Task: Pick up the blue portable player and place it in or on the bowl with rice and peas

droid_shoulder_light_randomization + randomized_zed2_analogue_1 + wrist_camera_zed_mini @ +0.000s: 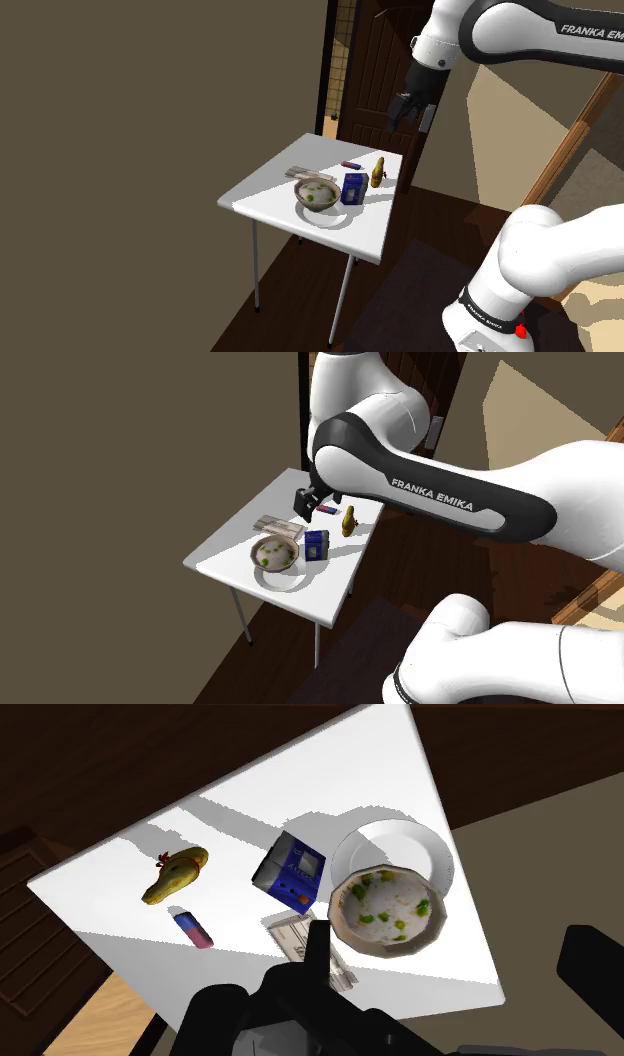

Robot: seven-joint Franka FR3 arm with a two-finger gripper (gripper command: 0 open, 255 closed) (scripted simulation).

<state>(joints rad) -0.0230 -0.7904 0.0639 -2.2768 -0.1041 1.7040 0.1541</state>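
The blue portable player (353, 187) (315, 543) (292, 870) stands on the white table (270, 195) (350, 764), right beside the bowl of rice and peas (318, 197) (275, 553) (388, 911). The bowl rests on a white plate (395, 849). My gripper (405, 108) (305, 502) (455, 964) hangs well above the table's far side, open, with nothing between its fingers (318, 954). In the wrist view the player and the bowl both lie ahead of the fingers.
A yellow toy (378, 174) (175, 874) and a small pink-and-blue stick (349, 164) (192, 929) lie behind the player. A flat grey item (310, 174) (300, 944) lies next to the bowl. A dark wooden door (365, 70) stands behind the table.
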